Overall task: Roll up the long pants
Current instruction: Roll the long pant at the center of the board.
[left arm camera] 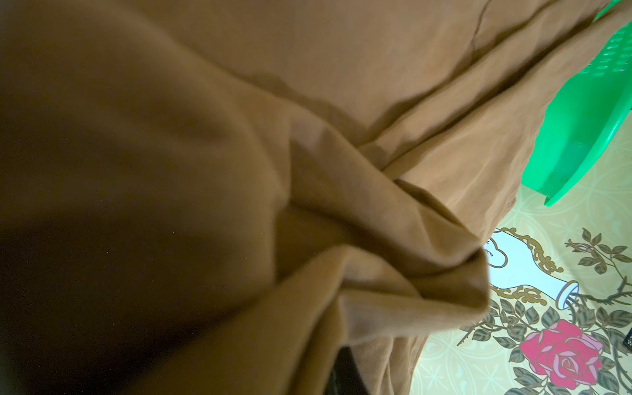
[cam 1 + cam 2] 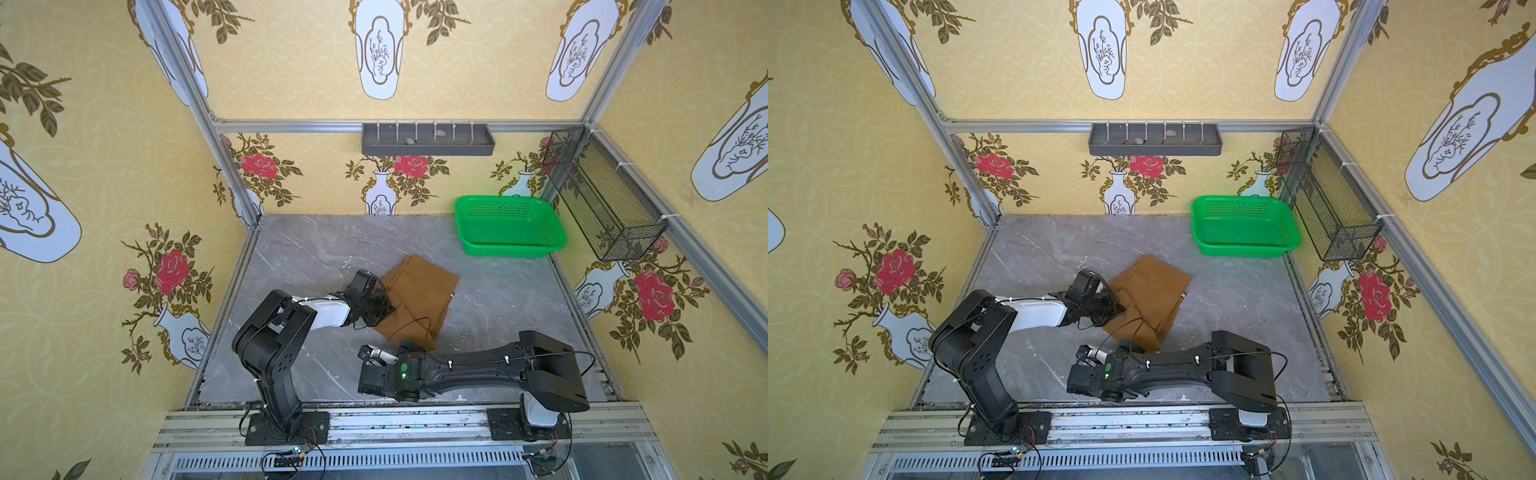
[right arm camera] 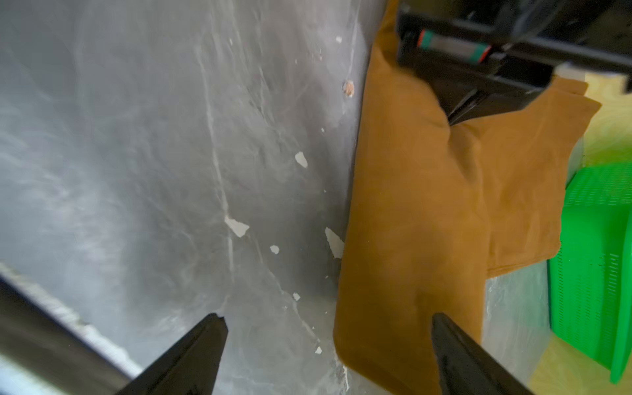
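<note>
Grey marble tabletop [image 2: 311,257], long pants [image 2: 419,291] folded, left pincer [image 2: 388,309] clamped on them, tips hidden; right pincer [image 3: 328,318] agape.

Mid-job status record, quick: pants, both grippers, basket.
long pants: folded in layers, lying on the table, not rolled yet
left gripper: shut on the pants' left edge, cloth bunched there
right gripper: open, at the pants' near edge, holding nothing
green basket: far right corner of the table, apart from the pants, looks empty
</note>
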{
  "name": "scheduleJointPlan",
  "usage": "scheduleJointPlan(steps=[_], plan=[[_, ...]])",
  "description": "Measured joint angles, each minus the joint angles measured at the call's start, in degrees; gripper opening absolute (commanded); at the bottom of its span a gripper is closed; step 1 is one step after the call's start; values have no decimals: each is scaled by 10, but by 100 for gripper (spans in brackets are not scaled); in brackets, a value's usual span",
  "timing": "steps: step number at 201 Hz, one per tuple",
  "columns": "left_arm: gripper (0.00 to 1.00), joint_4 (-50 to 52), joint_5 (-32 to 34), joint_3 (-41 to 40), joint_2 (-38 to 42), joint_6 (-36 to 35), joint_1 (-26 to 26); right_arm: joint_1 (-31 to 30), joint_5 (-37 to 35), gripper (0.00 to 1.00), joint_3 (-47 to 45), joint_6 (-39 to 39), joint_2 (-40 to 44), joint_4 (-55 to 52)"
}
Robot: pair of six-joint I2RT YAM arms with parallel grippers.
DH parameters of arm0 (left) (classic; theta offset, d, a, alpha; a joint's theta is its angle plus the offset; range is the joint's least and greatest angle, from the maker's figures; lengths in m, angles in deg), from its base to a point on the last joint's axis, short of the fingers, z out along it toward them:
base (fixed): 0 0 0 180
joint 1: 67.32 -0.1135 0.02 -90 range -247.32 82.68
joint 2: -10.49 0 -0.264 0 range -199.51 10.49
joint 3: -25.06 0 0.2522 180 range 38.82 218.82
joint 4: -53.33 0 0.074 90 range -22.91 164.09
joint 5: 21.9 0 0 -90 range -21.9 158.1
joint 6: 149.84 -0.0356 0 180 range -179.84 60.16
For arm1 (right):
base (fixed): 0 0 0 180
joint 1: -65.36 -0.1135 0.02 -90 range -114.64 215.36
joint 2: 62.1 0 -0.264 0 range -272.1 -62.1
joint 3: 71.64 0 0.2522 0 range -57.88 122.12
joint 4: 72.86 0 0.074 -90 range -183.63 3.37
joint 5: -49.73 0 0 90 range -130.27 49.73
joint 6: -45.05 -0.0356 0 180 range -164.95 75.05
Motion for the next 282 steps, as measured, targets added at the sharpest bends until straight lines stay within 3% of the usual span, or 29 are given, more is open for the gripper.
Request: scheduleJointPlan(steps=[57, 73, 98, 120, 151, 178, 204, 228, 282], plan=[[1, 1, -1, 7, -7, 0, 0, 59, -68, 91, -43, 52, -39, 106], [1, 0, -1, 7, -8, -2, 0, 68, -92, 78, -48, 65, -50, 142], [1, -6, -2, 7, -10, -5, 0, 87, -108, 39, -59, 83, -73, 189], [1, -24, -2, 0, -10, -7, 0, 92, -99, 30, -61, 97, -85, 201], [1, -17, 15, -18, 24, -8, 1, 102, -75, 31, -67, 123, -79, 206], [6, 92, 35, -33, 117, -8, -3, 116, -14, 36, -71, 139, -44, 213], [15, 268, 73, 3, 238, -10, -6, 130, 99, 36, -76, 131, 2, 208], [20, 364, 109, 57, 320, -13, -6, 139, 216, 35, -75, 119, 33, 200], [18, 459, 150, 75, 361, -16, -8, 198, 522, 37, -97, 71, 99, 209]])
